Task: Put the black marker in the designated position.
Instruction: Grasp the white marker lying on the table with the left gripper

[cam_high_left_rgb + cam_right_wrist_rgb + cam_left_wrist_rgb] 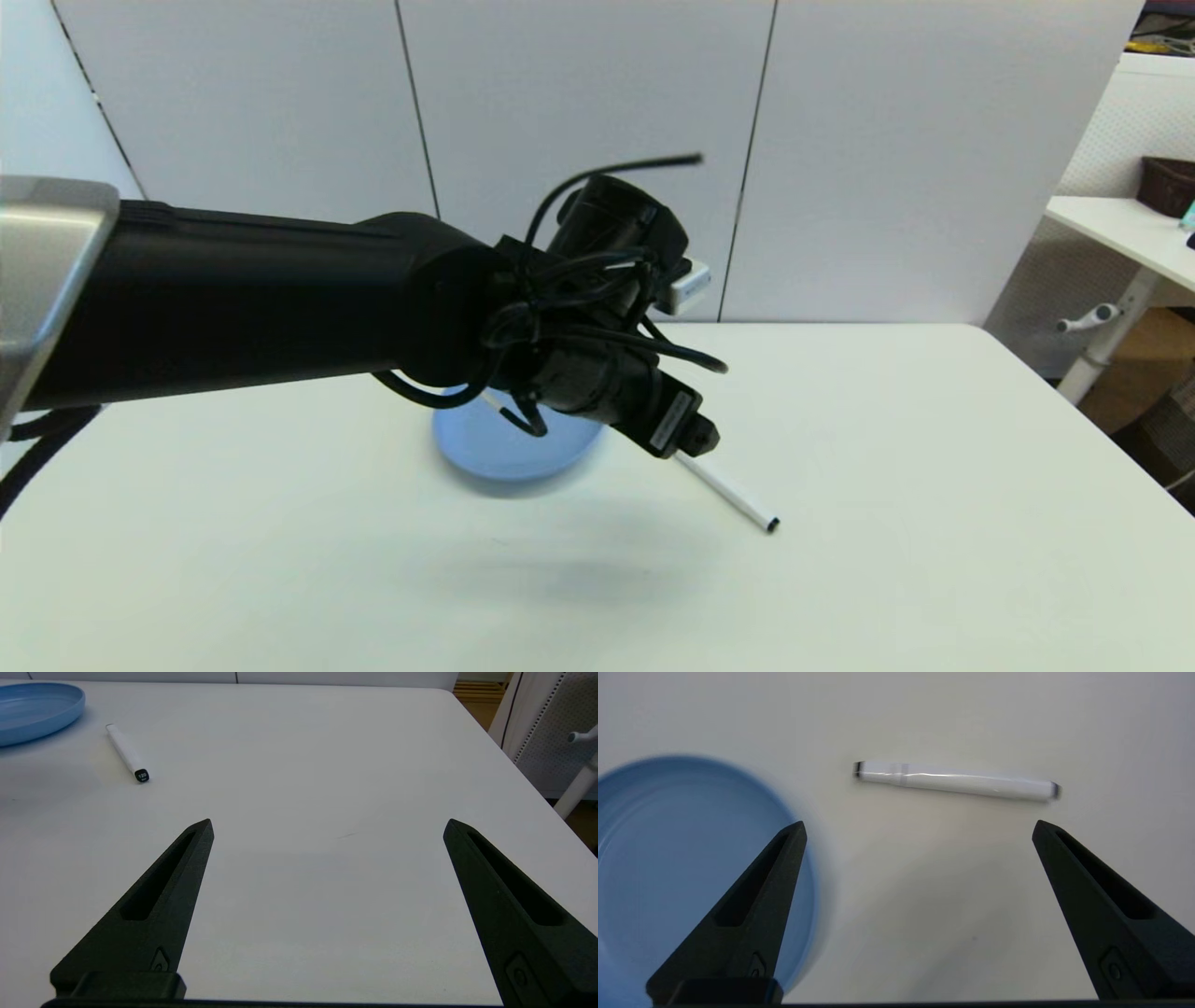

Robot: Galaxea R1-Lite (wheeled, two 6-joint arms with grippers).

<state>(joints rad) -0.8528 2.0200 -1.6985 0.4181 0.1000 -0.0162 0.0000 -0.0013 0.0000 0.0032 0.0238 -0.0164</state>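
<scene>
The left claw [920, 828] hangs spread wide and empty; the marker [955, 780] lies flat just ahead of its tips, the plate [668, 858] beside one finger. Light, stiff, likely to roll: pinch mid-barrel. The right claw [327, 826] waits low, wide open.

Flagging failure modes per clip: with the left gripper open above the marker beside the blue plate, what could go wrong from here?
1. The black marker lies flat on the white table, a slim round barrel; closing fingers could roll or flick it away.
2. One finger of the open left gripper hangs over the blue plate; descending there could strike its rim.
3. The left arm hides much of the marker in the head view.
The right gripper waits open, farther off.
</scene>
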